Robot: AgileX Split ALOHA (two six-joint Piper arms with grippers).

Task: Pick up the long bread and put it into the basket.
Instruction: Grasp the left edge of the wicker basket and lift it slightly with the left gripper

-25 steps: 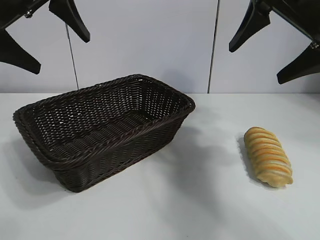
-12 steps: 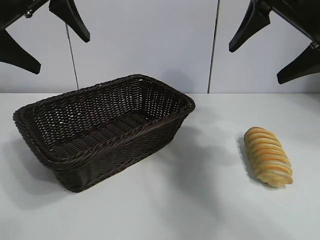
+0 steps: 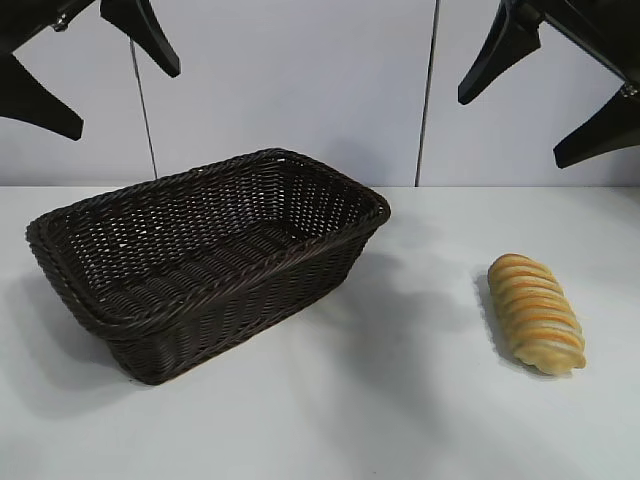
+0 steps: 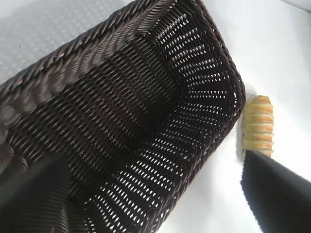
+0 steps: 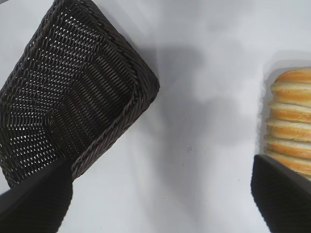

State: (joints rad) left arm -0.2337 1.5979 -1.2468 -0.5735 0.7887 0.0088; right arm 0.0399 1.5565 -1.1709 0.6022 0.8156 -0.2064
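Long bread point(image 3: 536, 312), an oblong golden-yellow ridged loaf, lies near the white bench's point(image 3: 400, 400) right edge, apart from the dark brown woven wicker basket point(image 3: 70, 255); lower your spread, empty right gripper point(image 3: 545, 95) across its width.

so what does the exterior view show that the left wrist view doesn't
Only the exterior view shows both claws, left and right, hanging open high above the table, plus the wall behind and the whole bread. Only the left wrist view looks straight down into the basket, which holds nothing. Both show the basket and the bread lying apart on the table.
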